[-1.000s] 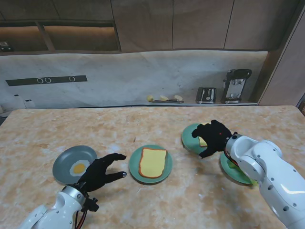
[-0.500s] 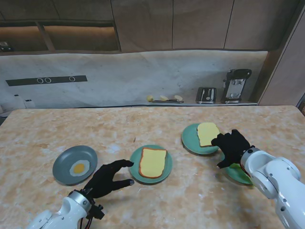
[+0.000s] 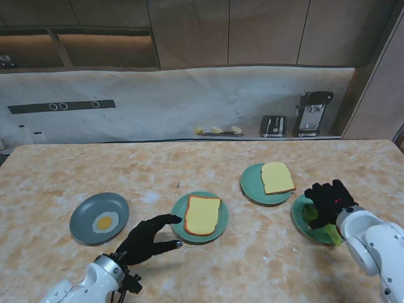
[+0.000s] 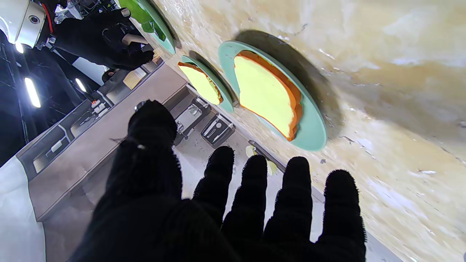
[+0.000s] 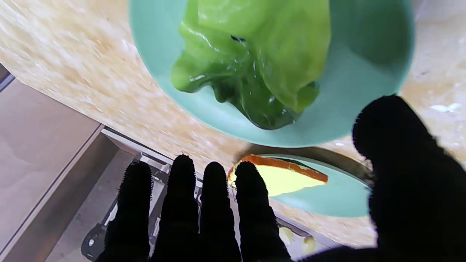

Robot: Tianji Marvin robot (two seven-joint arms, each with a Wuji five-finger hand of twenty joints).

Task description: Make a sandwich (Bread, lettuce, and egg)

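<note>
Quick count of what's on the counter [image 3: 208, 161]: three green plates, one grey plate, two slices of bread, one fried egg, one lettuce leaf, and two black-gloved hands.

The grey plate [image 3: 85, 211] sits toward the counter's left side with the fried egg [image 3: 105, 222] on it. The middle green plate [image 3: 177, 222] is about centre, holding one bread slice [image 3: 202, 215]. The second green plate [image 3: 250, 186] is farther back and to the right with the other bread slice [image 3: 277, 177]. The third green plate [image 3: 298, 218] is near the right edge with the lettuce [image 3: 327, 235] lying on it.

The left hand [image 3: 144, 238] is beside the middle plate, fingers spread, grasping nothing. The right hand [image 3: 328, 201] hovers over the lettuce plate, fingers extended and apart; the wrist view shows the leaf [image 5: 251, 58] flat on its plate [image 5: 356, 109], not gripped.

Changes versus a second ago: the right hand was over the back plate, covering that bread. Now it's come across to the lettuce plate and the slice is fully in view. The left hand was next to the egg plate and has slid right, fingertips now close to the middle plate's rim. Food and plates haven't budged.
</note>
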